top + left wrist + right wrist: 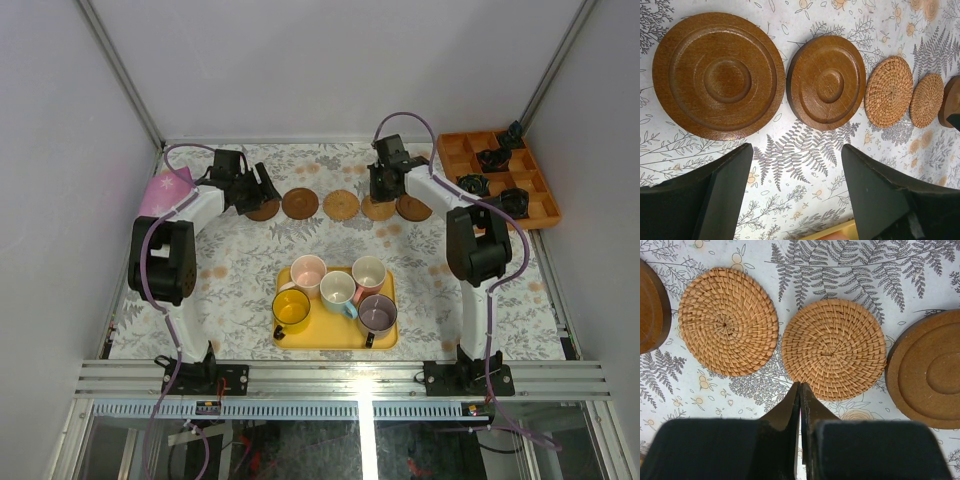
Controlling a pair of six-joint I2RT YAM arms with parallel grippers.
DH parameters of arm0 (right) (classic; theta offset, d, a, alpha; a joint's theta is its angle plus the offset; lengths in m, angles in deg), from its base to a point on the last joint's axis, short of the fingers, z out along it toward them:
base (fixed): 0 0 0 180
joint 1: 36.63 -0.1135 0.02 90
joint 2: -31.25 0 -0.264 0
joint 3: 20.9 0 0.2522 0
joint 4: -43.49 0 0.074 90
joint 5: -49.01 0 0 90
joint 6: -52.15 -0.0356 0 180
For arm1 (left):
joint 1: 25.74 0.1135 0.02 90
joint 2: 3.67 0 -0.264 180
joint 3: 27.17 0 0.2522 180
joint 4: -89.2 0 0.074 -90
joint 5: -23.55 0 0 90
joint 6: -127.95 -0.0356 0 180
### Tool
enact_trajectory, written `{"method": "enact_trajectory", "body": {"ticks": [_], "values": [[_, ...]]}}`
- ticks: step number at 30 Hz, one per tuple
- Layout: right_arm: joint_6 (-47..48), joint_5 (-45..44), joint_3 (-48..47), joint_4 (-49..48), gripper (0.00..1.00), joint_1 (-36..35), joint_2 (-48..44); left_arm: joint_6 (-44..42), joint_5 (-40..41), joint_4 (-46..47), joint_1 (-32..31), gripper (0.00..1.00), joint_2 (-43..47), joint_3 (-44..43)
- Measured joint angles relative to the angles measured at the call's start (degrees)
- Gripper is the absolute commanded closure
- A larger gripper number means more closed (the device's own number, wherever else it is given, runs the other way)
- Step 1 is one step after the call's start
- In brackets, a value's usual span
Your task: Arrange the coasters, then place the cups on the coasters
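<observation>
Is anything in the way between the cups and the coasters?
Nothing lies on the cloth between the cups on the tray and the coasters. The left gripper, open, hangs over the row's left end, and the right gripper, shut, over its right part, so those spots are covered from above.

Coasters (341,204) behind — cups (338,291) in tray (332,340)

Bright, even light, faint shadows, crisply focused coasters (720,75)

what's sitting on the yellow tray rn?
On the tray: yellow cup, pale pink cup, light blue cup, salmon cup, mauve cup, all upright, insides look empty. Tray floor under them is hidden.
</observation>
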Motion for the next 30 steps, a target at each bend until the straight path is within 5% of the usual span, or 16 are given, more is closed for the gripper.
{"method": "enact_trajectory", "body": {"ticks": [30], "values": [[-2.64, -2.01, -0.83, 1.57, 1.00, 1.68, 5.38, 0.02, -0.83, 0.00, 0.00, 0.28, 0.07, 0.02]]}}
